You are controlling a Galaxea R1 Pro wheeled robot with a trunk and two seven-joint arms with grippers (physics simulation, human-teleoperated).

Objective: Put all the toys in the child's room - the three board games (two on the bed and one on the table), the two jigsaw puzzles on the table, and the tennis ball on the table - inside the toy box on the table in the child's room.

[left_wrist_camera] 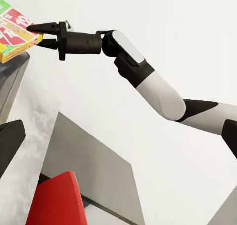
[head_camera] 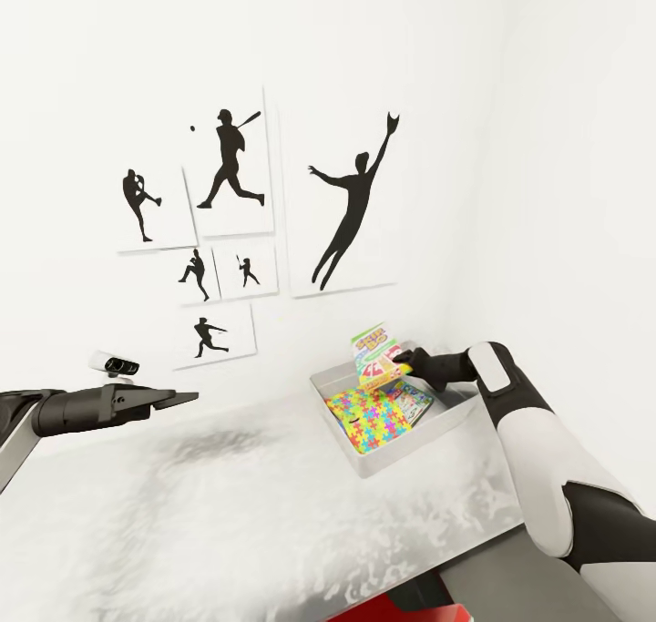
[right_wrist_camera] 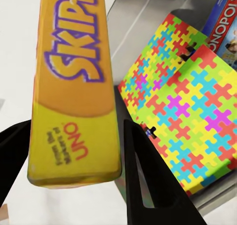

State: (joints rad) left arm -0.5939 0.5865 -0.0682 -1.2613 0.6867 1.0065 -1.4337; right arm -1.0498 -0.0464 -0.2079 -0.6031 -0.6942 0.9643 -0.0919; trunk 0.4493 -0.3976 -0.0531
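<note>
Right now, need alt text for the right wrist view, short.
The right claw grips the yellow edge of a Skip-Bo box, held above the grey toy box. Inside the tray lie two overlapping jigsaw puzzle boxes with bright interlocking pieces, and a blue Monopoly box behind them.

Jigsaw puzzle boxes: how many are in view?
2: both lie in the toy box, one puzzle box partly under the other. More might be hidden beneath.
</note>
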